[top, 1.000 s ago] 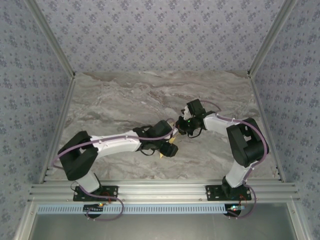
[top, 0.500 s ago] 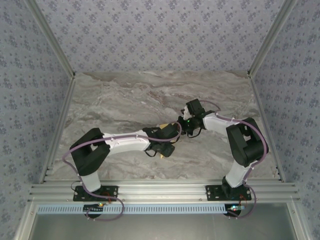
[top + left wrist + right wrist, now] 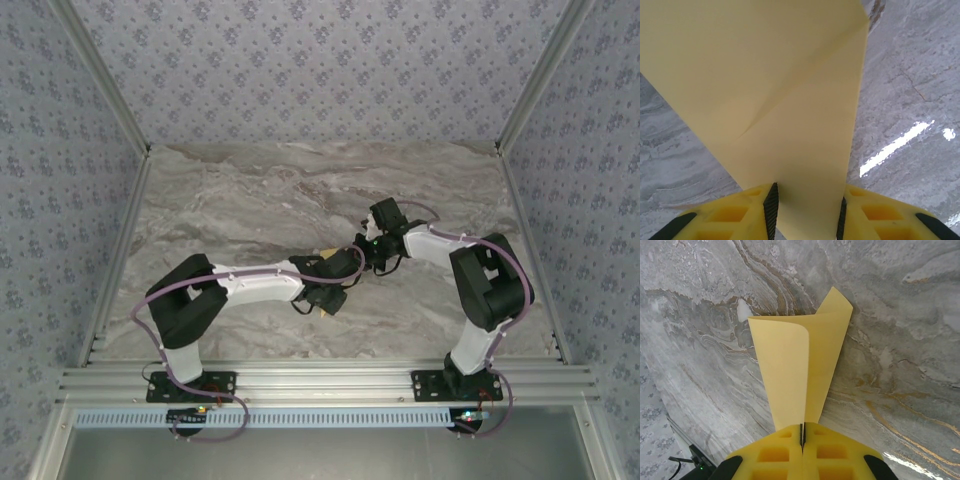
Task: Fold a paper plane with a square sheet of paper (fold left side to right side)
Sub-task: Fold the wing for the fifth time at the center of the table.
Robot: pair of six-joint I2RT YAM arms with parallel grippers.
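Paper plane: part-folded, plain yellow-orange, located over the middle of the bench, slightly right of centre, between the two claws.

Bench: grey-brown marbled surface, glossy, with a bright streak of reflected light in the left wrist view.

Left arm: reaching in from the near left, bent at the elbow, wrist close to the right wrist mid-bench. Right arm: folded back from the near right, forearm pointing left toward the same spot.

Right claw: clenched, yellow fingers pressed together along a thin dark seam, grasping the narrow end of the paper plane.

Left claw: fingers standing apart, paper plane filling the gap, its right edge meeting a black pad, its left edge running beneath the left finger. Cannot tell whether pinched or merely bracketed.

Paper plane as seen from the right wrist: a long wedge, narrow at the clenched fingers and widening away from them. Two layers: the left one curling over with a rounded corner, the right one ending in a sharp far corner. One straight fold line running lengthwise from the seam.

Paper plane as seen from the left wrist: a broad flat face tapering toward the fingers, crossed by one long diagonal crease.
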